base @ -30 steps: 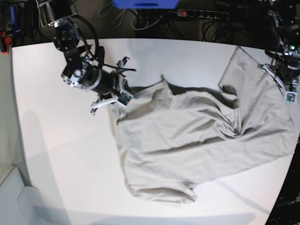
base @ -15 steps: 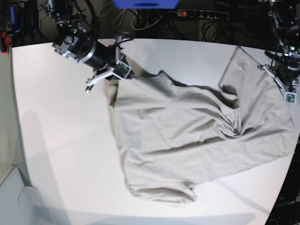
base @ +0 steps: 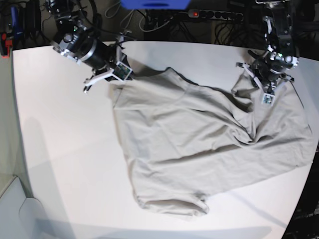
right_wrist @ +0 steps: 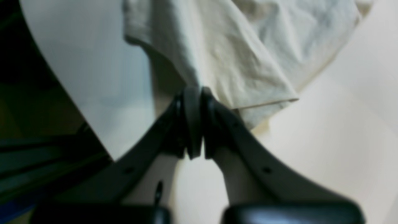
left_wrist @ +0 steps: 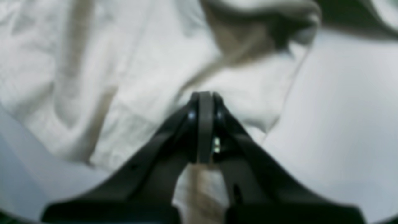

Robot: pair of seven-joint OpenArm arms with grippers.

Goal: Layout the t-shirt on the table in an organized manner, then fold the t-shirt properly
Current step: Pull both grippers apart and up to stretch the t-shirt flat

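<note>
The t-shirt [base: 209,144] lies spread across the middle and right of the white desk [base: 65,164], beige and wrinkled; its lower hem end sits near the front edge, bunched into a small roll, while a deep crease runs through the cloth toward the right side; the right part of the fabric reaches close to the desk's right edge.

At the shirt's upper left corner the right claw [base: 118,74] is clenched on the cloth; in the right wrist view its two dark fingers [right_wrist: 192,124] press together with a fold of fabric drawn up between them, and the shirt [right_wrist: 242,53] hangs away from the grip over the desk [right_wrist: 93,71]; a hemmed edge shows just beside the fingers.

At the upper right corner the left claw [base: 264,87] is shut but empty above the shirt; the left wrist view shows its fingers [left_wrist: 203,124] closed tight with nothing between them, the shirt [left_wrist: 124,77] rumpled around and behind the tips, and bare desk [left_wrist: 342,124] to one side; that view is blurred, so finer detail of the fabric cannot be told.

Behind the desk's far edge lie dark cables, a power strip [base: 214,15] with a red light, and a blue object [base: 154,4].
</note>
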